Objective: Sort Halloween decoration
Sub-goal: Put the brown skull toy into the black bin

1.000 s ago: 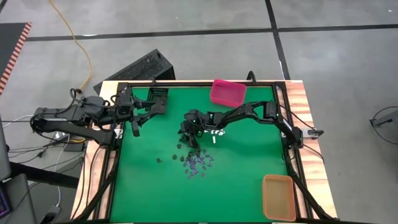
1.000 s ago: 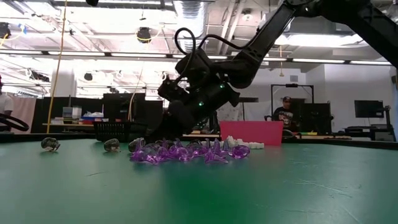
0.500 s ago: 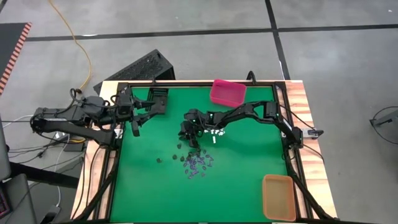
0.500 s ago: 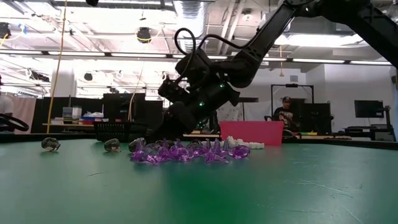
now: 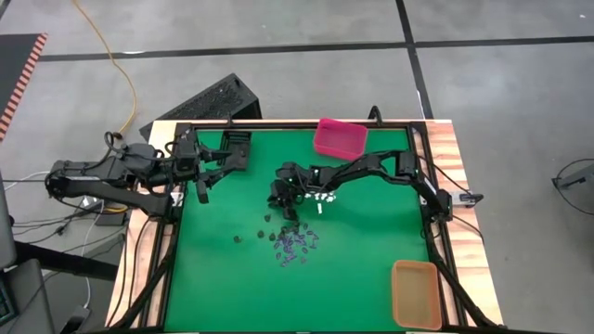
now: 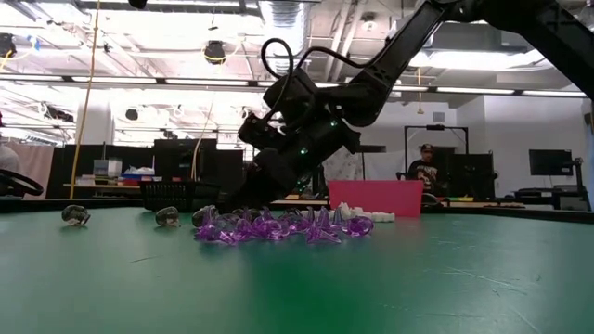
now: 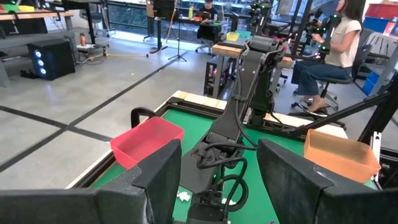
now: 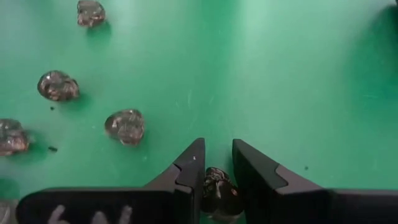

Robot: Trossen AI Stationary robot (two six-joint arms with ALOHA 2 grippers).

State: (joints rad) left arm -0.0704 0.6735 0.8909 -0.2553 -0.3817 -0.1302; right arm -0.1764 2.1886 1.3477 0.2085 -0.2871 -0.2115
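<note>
The Halloween decoration lies scattered mid-table on the green mat: a purple cluster (image 5: 295,246) (image 6: 269,225), white pieces (image 5: 322,198) and dark, glossy trinkets (image 5: 238,238) (image 8: 125,125). My right gripper (image 5: 281,209) (image 8: 217,165) slants down at the mat just behind the purple cluster, shut on one dark trinket (image 8: 219,186). My left gripper (image 5: 202,176) (image 7: 217,168) hovers level over the table's left side, open, with nothing between its fingers. My right gripper pinches one dark trinket (image 8: 217,182) between its two fingers, a little back from their free ends. The fingers come slanting down from the table's right side. I cannot tell whether the trinket is clear of the mat.
A pink bin (image 5: 339,137) stands at the far edge and an orange bin (image 5: 416,293) at the near right corner. A black bin (image 5: 200,102) stands on the mat at the far left corner. Loose dark trinkets (image 8: 58,86) lie just beyond the right fingers.
My right gripper has shut its fingers onto a dark trinket on the mat, staying almost where it was. The other trinkets have not moved.
</note>
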